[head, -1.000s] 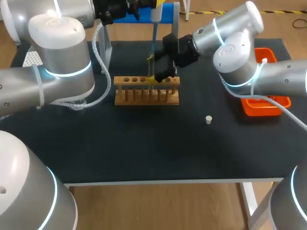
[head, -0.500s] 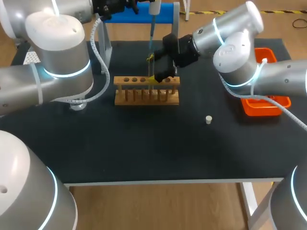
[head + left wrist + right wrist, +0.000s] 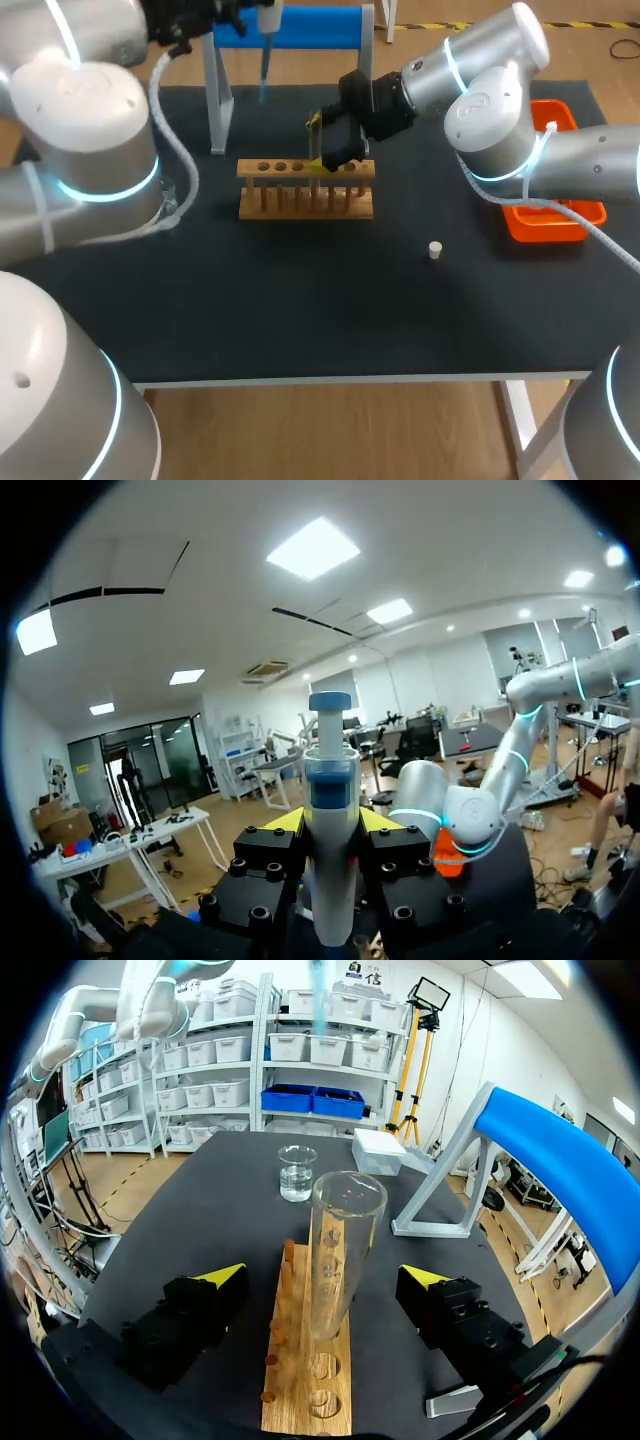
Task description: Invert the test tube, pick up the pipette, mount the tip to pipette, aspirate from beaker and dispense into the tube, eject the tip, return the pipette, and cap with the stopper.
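My left gripper (image 3: 330,825) is shut on the white and blue pipette (image 3: 330,810), held upright. In the head view the pipette (image 3: 265,60) hangs at the table's far side with its bluish tip pointing down, behind the left part of the wooden rack (image 3: 305,188). A clear test tube (image 3: 345,1240) stands mouth up in the rack (image 3: 310,1380). My right gripper (image 3: 325,1278) is open around it, its fingers well clear on both sides. My right gripper (image 3: 325,150) hovers over the rack's middle. A small white stopper (image 3: 435,250) lies on the mat to the rack's right.
The blue pipette stand (image 3: 300,25) rises behind the rack. A beaker (image 3: 297,1172) and a white tip box (image 3: 378,1150) sit beyond the rack. An orange tray (image 3: 555,220) lies at the table's right edge, behind my right arm.
My left arm has carried the pipette to the left, away from above the rack and tube. The right arm and its open gripper have stayed in place.
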Motion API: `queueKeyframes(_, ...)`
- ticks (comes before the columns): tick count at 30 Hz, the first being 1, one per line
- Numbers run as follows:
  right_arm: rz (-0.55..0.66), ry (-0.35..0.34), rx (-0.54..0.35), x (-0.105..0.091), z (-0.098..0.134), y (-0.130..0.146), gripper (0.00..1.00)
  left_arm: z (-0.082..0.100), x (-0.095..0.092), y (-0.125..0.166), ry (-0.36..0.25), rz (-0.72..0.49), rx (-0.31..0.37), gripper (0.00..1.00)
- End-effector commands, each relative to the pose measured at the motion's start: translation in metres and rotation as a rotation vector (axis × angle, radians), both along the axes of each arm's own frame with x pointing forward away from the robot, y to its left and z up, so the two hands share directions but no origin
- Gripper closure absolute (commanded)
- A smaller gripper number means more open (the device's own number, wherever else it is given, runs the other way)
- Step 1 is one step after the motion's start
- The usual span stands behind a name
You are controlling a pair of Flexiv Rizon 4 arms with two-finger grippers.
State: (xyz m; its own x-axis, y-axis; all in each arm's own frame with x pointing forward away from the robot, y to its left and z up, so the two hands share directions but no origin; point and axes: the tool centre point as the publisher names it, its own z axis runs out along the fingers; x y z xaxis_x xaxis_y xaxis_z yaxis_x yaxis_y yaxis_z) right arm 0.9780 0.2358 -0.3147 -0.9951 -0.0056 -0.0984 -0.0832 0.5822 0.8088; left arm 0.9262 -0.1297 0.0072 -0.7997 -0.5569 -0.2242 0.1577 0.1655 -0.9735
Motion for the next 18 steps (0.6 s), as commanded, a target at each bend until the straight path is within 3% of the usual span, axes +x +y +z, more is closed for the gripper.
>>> queueKeyframes(1, 0.002, 0.002, -0.002, 0.001, 0.000, 0.000, 0.00, -0.021, -0.042, 0.042, 0.011, -0.003, -0.007, 1.00)
queueKeyframes(7, 0.002, 0.002, -0.002, 0.001, 0.000, 0.000, 0.00, -0.053, -0.062, 0.049, 0.037, -0.038, -0.045, 1.00)
queueKeyframes(18, 0.002, 0.002, -0.002, 0.001, 0.000, 0.000, 0.00, -0.097, -0.086, 0.034, 0.042, -0.147, -0.118, 1.00)
